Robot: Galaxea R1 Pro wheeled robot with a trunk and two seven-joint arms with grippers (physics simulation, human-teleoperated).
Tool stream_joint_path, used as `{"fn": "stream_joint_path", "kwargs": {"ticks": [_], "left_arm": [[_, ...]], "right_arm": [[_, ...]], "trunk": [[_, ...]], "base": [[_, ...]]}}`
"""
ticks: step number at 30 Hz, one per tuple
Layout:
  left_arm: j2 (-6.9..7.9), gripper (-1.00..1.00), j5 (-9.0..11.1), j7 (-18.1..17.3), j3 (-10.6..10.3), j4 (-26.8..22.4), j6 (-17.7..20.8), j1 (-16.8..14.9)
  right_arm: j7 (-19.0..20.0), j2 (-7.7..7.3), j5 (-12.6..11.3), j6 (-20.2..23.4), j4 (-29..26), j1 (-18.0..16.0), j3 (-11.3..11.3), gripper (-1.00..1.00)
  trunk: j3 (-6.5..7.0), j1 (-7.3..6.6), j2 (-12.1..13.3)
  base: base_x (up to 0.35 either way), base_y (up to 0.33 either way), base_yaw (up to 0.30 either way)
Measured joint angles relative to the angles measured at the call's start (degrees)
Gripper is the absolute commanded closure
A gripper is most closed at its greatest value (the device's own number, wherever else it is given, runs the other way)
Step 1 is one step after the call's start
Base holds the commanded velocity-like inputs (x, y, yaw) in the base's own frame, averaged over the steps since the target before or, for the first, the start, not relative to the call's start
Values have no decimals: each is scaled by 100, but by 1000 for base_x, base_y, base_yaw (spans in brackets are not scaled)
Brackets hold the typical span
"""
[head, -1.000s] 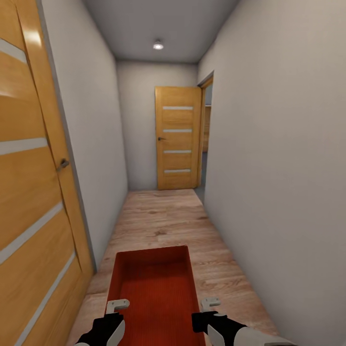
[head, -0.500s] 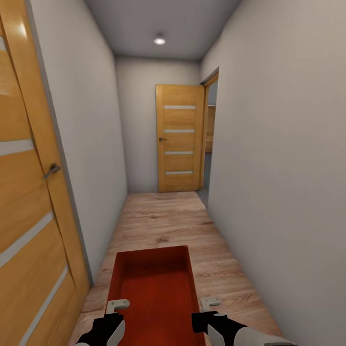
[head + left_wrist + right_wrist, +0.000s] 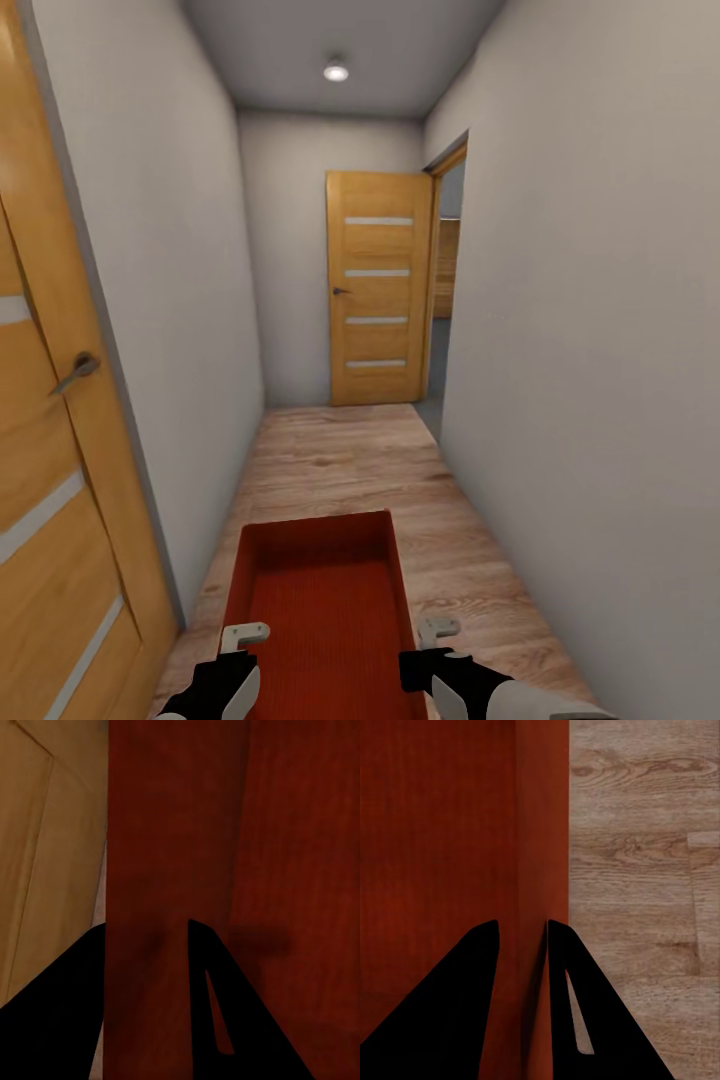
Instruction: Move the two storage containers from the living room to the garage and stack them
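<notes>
One orange-red storage container point(image 3: 320, 600) hangs low in front of me over the wood-plank corridor floor, its open top facing up. My left gripper point(image 3: 243, 640) is shut on its left wall point(image 3: 146, 870), and my right gripper point(image 3: 436, 636) is shut on its right wall point(image 3: 540, 832). In each wrist view the dark fingers point(image 3: 577, 1005) straddle the thin ribbed wall. The second container is out of view.
A narrow corridor with white walls runs ahead. A wooden door point(image 3: 50, 450) with a handle stands close on the left. At the far end another wooden door point(image 3: 378, 290) stands open beside a doorway point(image 3: 448, 290) in the right wall. Light wood-plank flooring point(image 3: 350, 460) leads there.
The camera has advanced along the corridor: the left door has slid further out of frame and the far door looms slightly larger. Both grippers and the container keep their places.
</notes>
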Motion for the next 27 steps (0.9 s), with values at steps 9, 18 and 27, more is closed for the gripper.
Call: {"fn": "stream_joint_path", "kwargs": {"ticks": [9,18,27], "left_arm": [[0,100,-1,-1,0,0,1,0],[0,100,0,-1,0,0,0,0],[0,100,1,-1,-1,6,0,0]], "right_arm": [[0,0,0,0,1,0,0,100],[0,0,0,0,0,0,0,100],[0,0,0,0,4,1,-1,100]], "trunk": [[0,0,0],[0,0,0],[0,0,0]], "base": [[343,54,0],[343,1,0],[344,0,0]]}}
